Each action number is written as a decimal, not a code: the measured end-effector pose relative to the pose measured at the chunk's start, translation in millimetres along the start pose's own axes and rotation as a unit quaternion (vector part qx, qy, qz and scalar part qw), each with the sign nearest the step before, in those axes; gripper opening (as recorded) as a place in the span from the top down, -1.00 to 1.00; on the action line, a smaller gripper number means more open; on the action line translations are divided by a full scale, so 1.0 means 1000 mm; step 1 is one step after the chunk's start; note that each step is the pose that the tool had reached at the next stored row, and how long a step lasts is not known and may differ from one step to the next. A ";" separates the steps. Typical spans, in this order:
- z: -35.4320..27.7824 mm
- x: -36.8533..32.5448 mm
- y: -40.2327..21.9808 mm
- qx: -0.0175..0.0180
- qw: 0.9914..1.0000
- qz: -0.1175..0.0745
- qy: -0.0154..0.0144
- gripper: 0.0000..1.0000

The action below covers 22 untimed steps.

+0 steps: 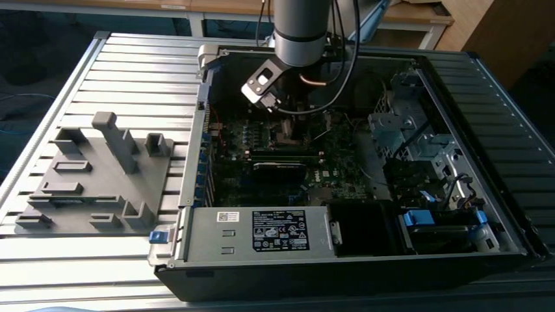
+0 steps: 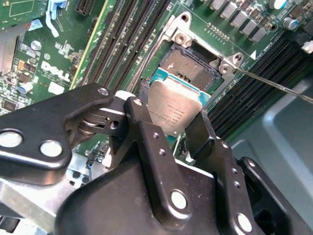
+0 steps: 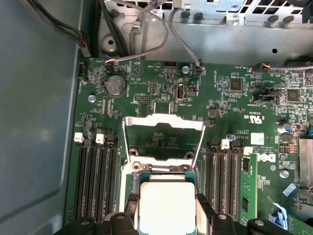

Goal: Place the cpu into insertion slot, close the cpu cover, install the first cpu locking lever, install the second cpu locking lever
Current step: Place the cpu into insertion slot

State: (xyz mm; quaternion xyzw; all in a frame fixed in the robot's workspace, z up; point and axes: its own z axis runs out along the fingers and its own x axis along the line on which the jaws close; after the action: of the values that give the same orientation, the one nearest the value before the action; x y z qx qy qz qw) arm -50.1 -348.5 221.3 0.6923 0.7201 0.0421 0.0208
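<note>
In both wrist views my gripper (image 2: 171, 125) (image 3: 166, 208) is shut on the cpu (image 2: 173, 105) (image 3: 166, 200), a flat silver square with one black finger on each of two opposite edges. The chip hovers slightly tilted, partly over the insertion slot (image 2: 188, 68) (image 3: 161, 169), a dark square socket with a silvery rim. The cpu cover (image 3: 164, 119) stands swung open beyond the socket, and the board shows through its cut-out. A thin locking lever (image 2: 274, 84) sticks out sideways from the socket corner. In the exterior view the arm (image 1: 299, 32) reaches down into the open computer case over the motherboard (image 1: 277, 175).
Long black memory slots (image 3: 98, 176) (image 3: 225, 176) flank the socket on both sides. Cables (image 3: 146, 29) run along the case wall beyond the board. A grey fixture plate (image 1: 95, 175) lies at the exterior view's left. A power supply box (image 1: 260, 231) and drive cage (image 1: 407, 130) crowd the case.
</note>
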 end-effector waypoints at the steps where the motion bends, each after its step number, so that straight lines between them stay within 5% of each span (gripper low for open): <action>1: 0.0001 0.0002 -0.0004 0.000 1.000 0.000 0.000 -0.08; 17: 0.0024 0.0006 -0.0031 0.000 1.000 0.000 0.000 -0.08; 22: 0.0041 0.0005 -0.0034 0.000 1.000 0.014 -0.001 -0.08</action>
State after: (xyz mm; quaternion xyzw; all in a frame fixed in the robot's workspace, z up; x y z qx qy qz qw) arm -53.1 -347.9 216.9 0.7027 0.7100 0.0416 0.0214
